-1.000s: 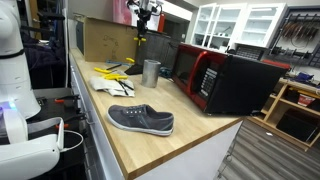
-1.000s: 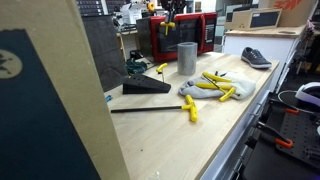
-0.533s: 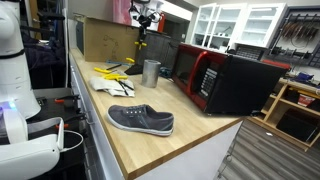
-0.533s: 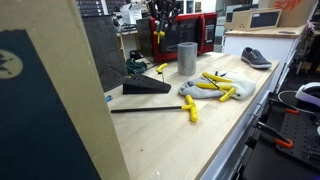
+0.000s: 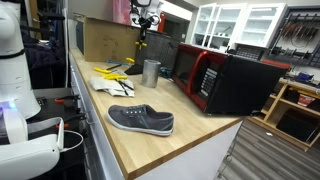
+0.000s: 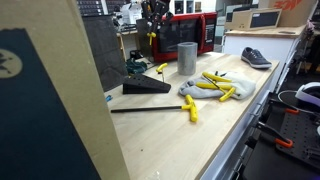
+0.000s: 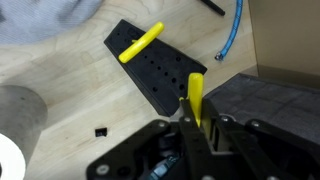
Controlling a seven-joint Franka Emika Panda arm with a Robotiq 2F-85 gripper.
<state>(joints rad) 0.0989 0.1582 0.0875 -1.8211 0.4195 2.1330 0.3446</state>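
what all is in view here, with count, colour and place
held peg: one, yellow, in the gripper, above the pegboard
pegboard: one, black, on the counter
planted peg: one, yellow, stuck in the pegboard
loose pegs: several, yellow, on the cloth
cloth: one, grey, beside the cup
cup: one, metal grey, mid-counter
rod: one, black with yellow end, lying flat
shoe: one, grey, near the counter edge
microwave: one, red and black
cable: one, blue
counter: one, light wood
gripper: one, black, shut on the held peg

A grey shoe [image 5: 140,120], metal cup [image 5: 151,72] and red microwave [image 5: 225,80] stand apart.
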